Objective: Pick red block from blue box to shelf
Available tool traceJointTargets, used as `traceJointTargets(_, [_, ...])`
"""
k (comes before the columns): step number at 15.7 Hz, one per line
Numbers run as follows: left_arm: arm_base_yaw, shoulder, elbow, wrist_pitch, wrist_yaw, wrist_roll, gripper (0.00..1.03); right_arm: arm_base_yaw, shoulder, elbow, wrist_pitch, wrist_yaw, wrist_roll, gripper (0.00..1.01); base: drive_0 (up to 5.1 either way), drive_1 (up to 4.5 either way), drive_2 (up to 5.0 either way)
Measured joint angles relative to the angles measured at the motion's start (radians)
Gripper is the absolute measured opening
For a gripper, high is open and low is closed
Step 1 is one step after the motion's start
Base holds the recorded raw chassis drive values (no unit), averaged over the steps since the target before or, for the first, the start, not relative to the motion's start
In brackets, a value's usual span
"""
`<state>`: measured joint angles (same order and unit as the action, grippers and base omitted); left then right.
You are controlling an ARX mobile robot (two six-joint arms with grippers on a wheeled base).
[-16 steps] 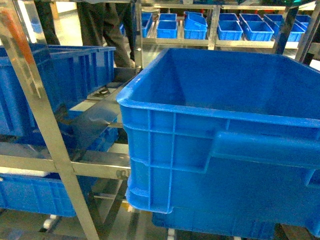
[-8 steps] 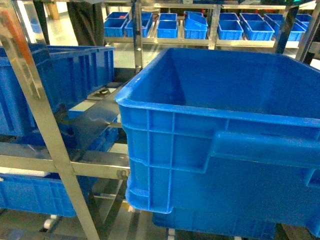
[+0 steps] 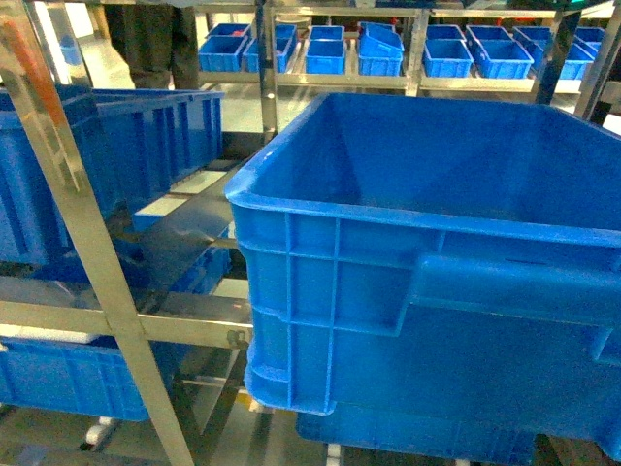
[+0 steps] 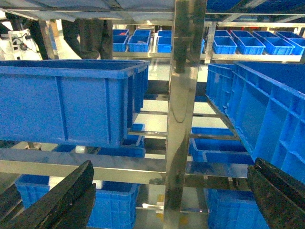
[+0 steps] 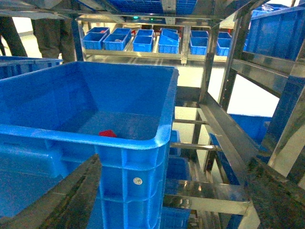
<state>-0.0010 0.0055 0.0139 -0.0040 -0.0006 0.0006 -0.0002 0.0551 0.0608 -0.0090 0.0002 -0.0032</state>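
Blue crate [image 5: 138,162]; seemingly red block [image 5: 107,133].

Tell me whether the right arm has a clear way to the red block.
Probably yes: the red block lies alone on the blue box's floor, top open, right gripper open outside the near rim.

Legible text, labels, brands, numbers, signs: none in any view. One item noted: a small round white sticker [image 5: 137,181] on the outer corner wall of the large blue crate [image 5: 143,157], right wrist view; its marking is too small and blurred to read. Moulded walls of the other blue crates and the steel shelf uprights [image 4: 183,95] carry no readable print.
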Motion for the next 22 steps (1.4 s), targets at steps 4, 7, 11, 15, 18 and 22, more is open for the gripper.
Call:
traceJointTargets(4, [0.0,0.0,0.0,0.0,0.0,0.0,0.98,0.0,0.0,0.0,0.0,0.0,0.0,0.98,0.0,0.0,0.0])
traceJointTargets(7, [0.0,0.0,0.0,0.0,0.0,0.0,0.98,0.0,0.0,0.0,0.0,0.0,0.0,0.98,0.0,0.0,0.0])
traceJointTargets(11, [0.0,0.0,0.0,0.0,0.0,0.0,0.98,0.0,0.0,0.0,0.0,0.0,0.0,0.98,0.0,0.0,0.0])
traceJointTargets(15, [0.0,0.0,0.0,0.0,0.0,0.0,0.98,0.0,0.0,0.0,0.0,0.0,0.0,0.98,0.0,0.0,0.0])
traceJointTargets(18, [0.0,0.0,0.0,0.0,0.0,0.0,0.98,0.0,0.0,0.0,0.0,0.0,0.0,0.98,0.0,0.0,0.0])
traceJointTargets(22, [0.0,0.0,0.0,0.0,0.0,0.0,0.98,0.0,0.0,0.0,0.0,0.0,0.0,0.98,0.0,0.0,0.0])
